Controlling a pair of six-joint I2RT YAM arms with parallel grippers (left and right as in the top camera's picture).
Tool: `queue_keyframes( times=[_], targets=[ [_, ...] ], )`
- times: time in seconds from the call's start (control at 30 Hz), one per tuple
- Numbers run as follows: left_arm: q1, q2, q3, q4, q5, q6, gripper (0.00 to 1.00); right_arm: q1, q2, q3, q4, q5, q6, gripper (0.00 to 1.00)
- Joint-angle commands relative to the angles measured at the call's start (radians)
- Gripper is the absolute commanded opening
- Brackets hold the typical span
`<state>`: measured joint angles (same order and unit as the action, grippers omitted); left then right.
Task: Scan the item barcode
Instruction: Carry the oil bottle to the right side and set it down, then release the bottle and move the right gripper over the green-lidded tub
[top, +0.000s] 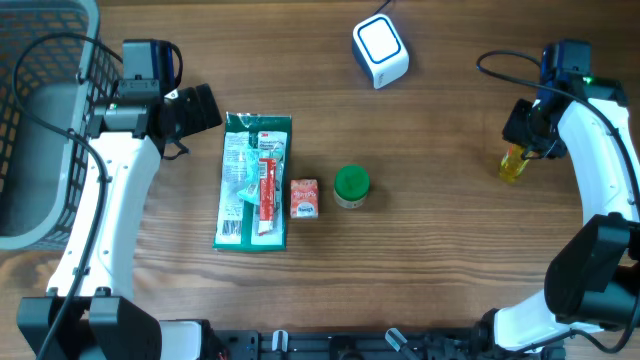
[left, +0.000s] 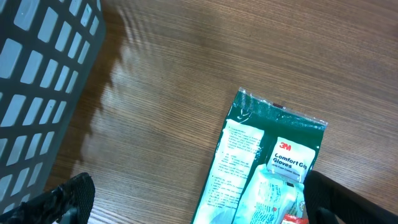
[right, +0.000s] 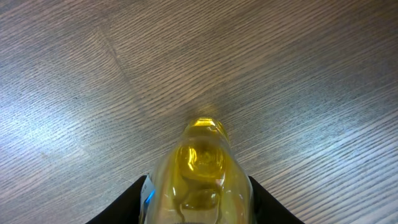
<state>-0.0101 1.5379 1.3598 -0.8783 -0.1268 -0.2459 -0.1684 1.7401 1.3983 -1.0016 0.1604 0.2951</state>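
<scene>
My right gripper (top: 527, 138) is shut on a small bottle of yellow liquid (top: 513, 163) at the table's right side. In the right wrist view the bottle (right: 202, 167) fills the gap between the two black fingers (right: 127, 208) and points away over the wood. No barcode shows on it. The white scanner (top: 380, 50) with its pale blue window sits at the back centre, well left of the bottle. My left gripper (top: 203, 106) hangs open over the far left end of a green 3M glove pack (left: 261, 158), with nothing between its fingers.
The glove pack (top: 254, 180) lies left of centre. A small orange carton (top: 304, 198) and a green-lidded jar (top: 351, 186) stand beside it. A grey plastic basket (top: 40, 120) fills the left edge, close to the left arm.
</scene>
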Motion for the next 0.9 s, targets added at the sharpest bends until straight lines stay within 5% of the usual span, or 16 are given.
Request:
queue_keyframes(
  times=[0.0,0.37,0.5,0.87],
  targets=[
    [0.006,0.003,0.005,0.002,-0.005,-0.009,1.0,-0.003,-0.008,-0.006,0.003,-0.005,0.02,0.29],
    [0.006,0.003,0.005,0.002,-0.005,-0.009,1.0,-0.003,-0.008,-0.026,-0.01,-0.005,0.019,0.57],
    [0.006,0.003,0.005,0.002,-0.005,-0.009,1.0,-0.003,-0.008,-0.066,0.015,-0.006,0.02,0.79],
    [0.006,0.003,0.005,0.002,-0.005,-0.009,1.0,-0.003,-0.14,0.029,-0.061,-0.071,0.018,0.99]
  ],
)
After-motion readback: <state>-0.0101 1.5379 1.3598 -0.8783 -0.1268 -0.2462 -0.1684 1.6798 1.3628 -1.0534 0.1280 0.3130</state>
